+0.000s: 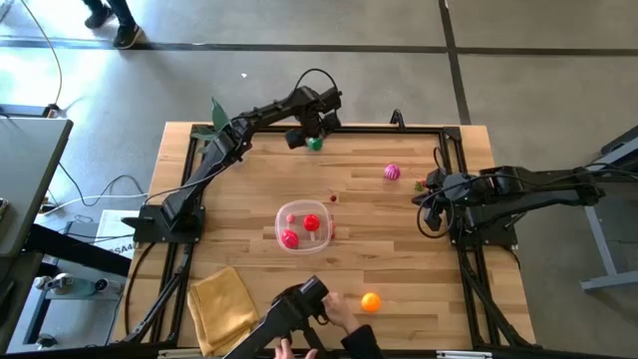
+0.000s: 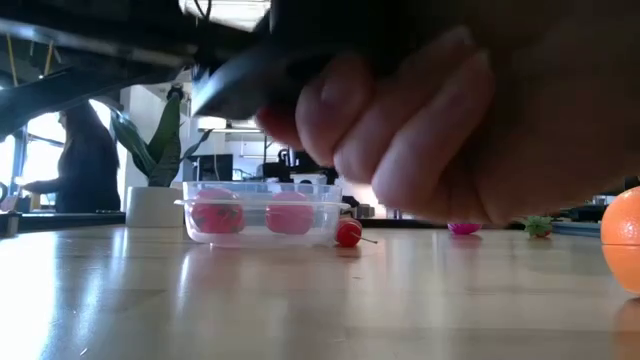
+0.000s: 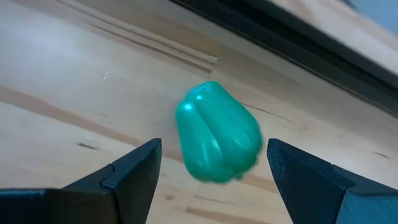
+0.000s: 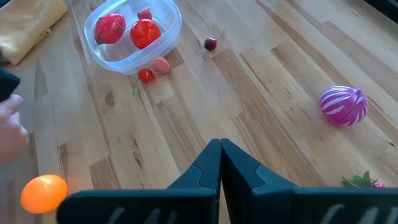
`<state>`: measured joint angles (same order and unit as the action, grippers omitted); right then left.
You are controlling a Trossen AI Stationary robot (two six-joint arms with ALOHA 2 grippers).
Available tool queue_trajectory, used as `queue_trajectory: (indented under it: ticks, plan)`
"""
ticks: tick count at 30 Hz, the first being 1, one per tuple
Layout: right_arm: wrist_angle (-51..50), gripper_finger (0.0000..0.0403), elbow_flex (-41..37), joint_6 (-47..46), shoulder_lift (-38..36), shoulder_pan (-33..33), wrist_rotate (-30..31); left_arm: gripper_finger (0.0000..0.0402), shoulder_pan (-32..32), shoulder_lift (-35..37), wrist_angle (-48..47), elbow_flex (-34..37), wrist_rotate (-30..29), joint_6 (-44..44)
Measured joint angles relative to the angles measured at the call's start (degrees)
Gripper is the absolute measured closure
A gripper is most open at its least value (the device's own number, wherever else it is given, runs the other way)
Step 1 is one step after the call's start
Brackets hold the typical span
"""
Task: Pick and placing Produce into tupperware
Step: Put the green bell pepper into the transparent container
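Left gripper open around green pepper; person's hand near orange.

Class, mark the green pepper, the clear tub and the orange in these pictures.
green pepper (image 3: 219, 134), left wrist view, middle of its body.
clear tub (image 1: 282, 214), high view, left rim.
orange (image 1: 371, 301), high view, its centre.

Magenta ball striped white at right; orange lower left; yellow cloth; clear tub upper left, red pieces inside.
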<state>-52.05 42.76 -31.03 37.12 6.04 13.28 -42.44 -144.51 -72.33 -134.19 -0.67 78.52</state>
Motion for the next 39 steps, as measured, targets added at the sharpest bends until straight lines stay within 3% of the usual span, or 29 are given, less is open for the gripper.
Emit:
queue_trajectory:
  ticks: [23, 33, 39]
  plan:
    - [0.0, 0.0402, 0.0, 0.0, 0.0, 0.0, 0.0, 0.0123, -0.3, -2.2, 1.4, 0.0, 0.3, 1.7]
    - [0.0, 0.0402, 0.0, 0.0, 0.0, 0.0, 0.0, 0.0193, -0.3, -2.1, -0.1, 0.0, 1.0, 4.3]
    - [0.0, 0.0402, 0.0, 0.0, 0.0, 0.0, 0.0, 0.0181, -0.3, -2.0, -0.2, 0.0, 0.7, 3.6]
